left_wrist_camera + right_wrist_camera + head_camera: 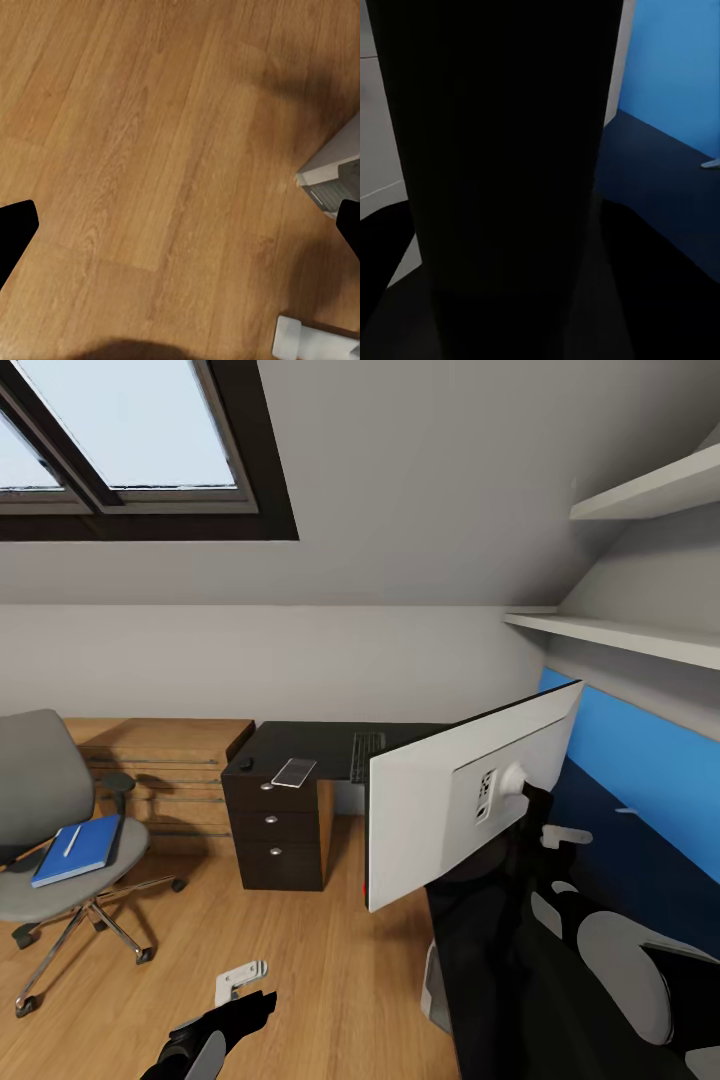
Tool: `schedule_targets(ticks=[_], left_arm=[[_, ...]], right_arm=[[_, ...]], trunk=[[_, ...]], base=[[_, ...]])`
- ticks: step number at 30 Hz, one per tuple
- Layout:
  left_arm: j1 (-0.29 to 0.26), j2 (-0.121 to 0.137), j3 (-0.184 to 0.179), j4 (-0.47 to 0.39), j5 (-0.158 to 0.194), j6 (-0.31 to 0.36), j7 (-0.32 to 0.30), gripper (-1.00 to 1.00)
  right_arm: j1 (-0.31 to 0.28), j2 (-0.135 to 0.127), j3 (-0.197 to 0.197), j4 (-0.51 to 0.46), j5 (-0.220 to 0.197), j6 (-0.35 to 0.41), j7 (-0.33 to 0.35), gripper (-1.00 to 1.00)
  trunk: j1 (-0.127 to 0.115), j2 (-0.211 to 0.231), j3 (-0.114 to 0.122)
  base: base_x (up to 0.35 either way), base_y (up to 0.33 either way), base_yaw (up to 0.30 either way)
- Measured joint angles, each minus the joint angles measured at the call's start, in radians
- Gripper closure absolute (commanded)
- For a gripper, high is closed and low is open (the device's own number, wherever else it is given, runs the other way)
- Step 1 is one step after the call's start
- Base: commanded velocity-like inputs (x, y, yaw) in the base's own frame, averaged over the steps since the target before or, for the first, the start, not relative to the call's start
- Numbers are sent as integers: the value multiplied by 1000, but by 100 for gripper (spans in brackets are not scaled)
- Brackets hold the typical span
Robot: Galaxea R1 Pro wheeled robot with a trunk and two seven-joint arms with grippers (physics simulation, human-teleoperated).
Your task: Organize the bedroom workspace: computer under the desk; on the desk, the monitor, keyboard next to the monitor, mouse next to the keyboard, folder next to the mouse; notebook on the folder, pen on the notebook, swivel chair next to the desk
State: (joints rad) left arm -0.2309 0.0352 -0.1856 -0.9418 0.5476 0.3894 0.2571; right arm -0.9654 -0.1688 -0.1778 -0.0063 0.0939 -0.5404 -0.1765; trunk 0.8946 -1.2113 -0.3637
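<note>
1. Up in the attic bedroom, from the head camera: the wide flat monitor with white back [440,810] stands at about 3 o'clock on the near wing of the glossy black L-shaped desk [310,745], its back turned toward us. The right arm reaches up to its black stand; the right gripper [535,815] is hidden against it, so I cannot tell how its jaws stand. On the far wing lie the slim dark-keyed keyboard [367,756], the small dark grey notebook [294,772] and, at the top's left edge, the small black mouse [243,764]. At 9 o'clock the grey padded swivel chair [45,800] stands well apart from the desk, with the bright blue folder [78,850] on its seat and the slim white pen [71,840] lying on the folder.

2. Left wrist camera: the left gripper [180,225] hangs over light wood floor [135,135], its black fingertips [13,229] spread wide at either edge, holding nothing. A white and grey box corner [330,169] sits beside it.

3. Right wrist camera: a broad black upright shape [502,150] sits close before the lens, with a bright blue wall panel [675,67] behind.
</note>
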Motion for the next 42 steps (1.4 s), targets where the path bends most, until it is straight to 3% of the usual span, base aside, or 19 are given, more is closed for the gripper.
schedule_targets(ticks=[7, 25, 42], left_arm=[[0, 0, 0, 0, 0, 0, 0, -100], [0, 0, -4, 0, -1, 0, 0, -100], [0, 1, -5, 1, -1, -5, 0, -100]], right_arm=[[0, 0, -7, 0, 0, 0, 1, 100], [0, 0, -12, -1, 10, 1, 2, 100], [0, 0, -26, -1, 24, 3, 5, 100]], trunk=[[0, 0, 0], [1, 0, 0], [0, 0, 0]], base=[[-60, 0, 0], [-325, -2, 0], [-218, -160, 0]])
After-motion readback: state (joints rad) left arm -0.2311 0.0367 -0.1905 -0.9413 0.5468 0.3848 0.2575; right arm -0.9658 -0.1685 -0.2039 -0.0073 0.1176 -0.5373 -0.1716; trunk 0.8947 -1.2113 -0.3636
